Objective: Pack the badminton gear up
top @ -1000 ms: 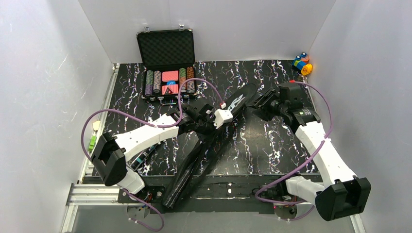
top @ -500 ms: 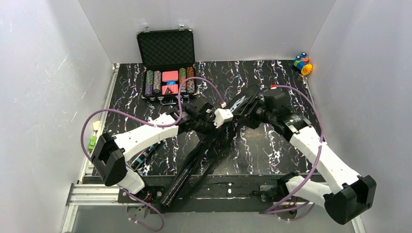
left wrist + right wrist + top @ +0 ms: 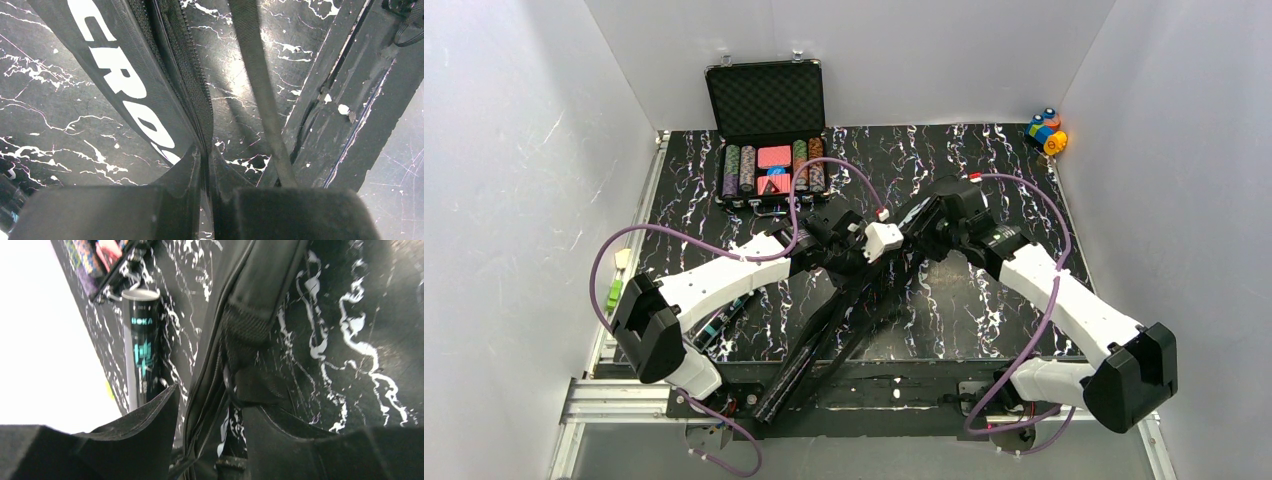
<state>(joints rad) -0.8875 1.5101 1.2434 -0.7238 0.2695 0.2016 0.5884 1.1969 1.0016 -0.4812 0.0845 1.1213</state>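
The black racket bag (image 3: 809, 350), lettered CROSSWAY in white (image 3: 125, 80), lies slanting from the mat's middle to the near edge. My left gripper (image 3: 864, 258) is shut on its zippered edge (image 3: 204, 150), with a loose strap (image 3: 260, 90) beside it. My right gripper (image 3: 921, 222) is open at the bag's wide far end. The bag's seamed edge (image 3: 220, 390) runs between its fingers (image 3: 150, 415). The black tube with teal print (image 3: 142, 355) lies left of the bag, under my left arm (image 3: 724, 320). The rackets and shuttlecocks are out of view.
An open black case of poker chips (image 3: 769, 150) stands at the back left of the black marbled mat (image 3: 984, 300). Small colourful toy blocks (image 3: 1046, 130) sit in the far right corner. White walls close in three sides.
My right arm has swung left from beside the bag to its wide end, and its open fingers now straddle the bag's edge. My left gripper holds the bag as before.
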